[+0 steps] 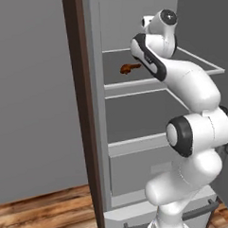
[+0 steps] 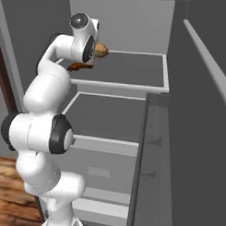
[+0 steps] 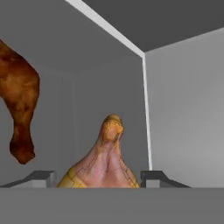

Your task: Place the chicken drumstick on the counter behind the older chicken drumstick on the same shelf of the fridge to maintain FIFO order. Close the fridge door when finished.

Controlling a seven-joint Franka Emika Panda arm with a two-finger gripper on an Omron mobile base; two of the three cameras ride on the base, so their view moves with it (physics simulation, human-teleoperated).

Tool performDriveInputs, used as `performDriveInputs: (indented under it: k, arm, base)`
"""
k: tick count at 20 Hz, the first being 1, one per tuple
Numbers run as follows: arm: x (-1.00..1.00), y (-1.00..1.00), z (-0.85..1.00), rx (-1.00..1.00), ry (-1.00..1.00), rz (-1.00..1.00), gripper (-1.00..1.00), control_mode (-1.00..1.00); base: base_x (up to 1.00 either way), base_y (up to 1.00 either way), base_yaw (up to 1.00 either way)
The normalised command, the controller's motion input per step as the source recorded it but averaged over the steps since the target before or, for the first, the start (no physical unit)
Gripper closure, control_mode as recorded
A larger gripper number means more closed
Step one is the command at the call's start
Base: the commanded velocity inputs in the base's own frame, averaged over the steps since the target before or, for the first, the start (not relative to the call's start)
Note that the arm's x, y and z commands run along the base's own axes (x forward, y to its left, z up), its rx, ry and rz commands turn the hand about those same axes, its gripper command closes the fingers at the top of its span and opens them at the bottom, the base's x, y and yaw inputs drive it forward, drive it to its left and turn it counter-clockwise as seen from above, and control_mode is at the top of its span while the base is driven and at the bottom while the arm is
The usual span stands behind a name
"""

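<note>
My gripper [image 3: 98, 180] is shut on the chicken drumstick [image 3: 103, 164], a pale yellow-pink piece with its end pointing away from the hand. It also peeks out beside the hand [image 2: 101, 50] over the upper shelf [image 2: 135, 69] of the open fridge [image 1: 100, 135]. The older chicken drumstick [image 1: 129, 67], reddish-brown, lies on that same shelf [image 1: 128, 83] near its front left. It sits just under the hand [image 2: 79, 66] and appears at the upper left of the hand view [image 3: 19, 100], apart from the held one. The counter is out of view.
The fridge door [image 2: 196, 150] stands open on the right, its door rack [image 1: 205, 63] close to the arm. A dark brown cabinet panel [image 1: 80, 113] flanks the fridge's left side. A lower shelf [image 2: 110, 117] and a drawer [image 1: 138, 174] lie below. Wood floor [image 1: 45, 214] shows at the left.
</note>
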Motion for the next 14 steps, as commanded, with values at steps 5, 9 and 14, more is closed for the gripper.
performDriveInputs:
  k: [5,9,14]
  arm:
    - [0.54,0.00,-0.13,0.00,0.00,0.07,1.00,-1.00]
    - [0.59,0.00,-0.19,0.00,0.03,0.03,1.00,-1.00]
    - [0.52,0.00,-0.27,0.00,0.08,0.00,1.00,-1.00]
  base:
    - [0.00,0.00,0.00]
    - [0.00,0.00,0.00]
    - [0.00,0.00,0.00]
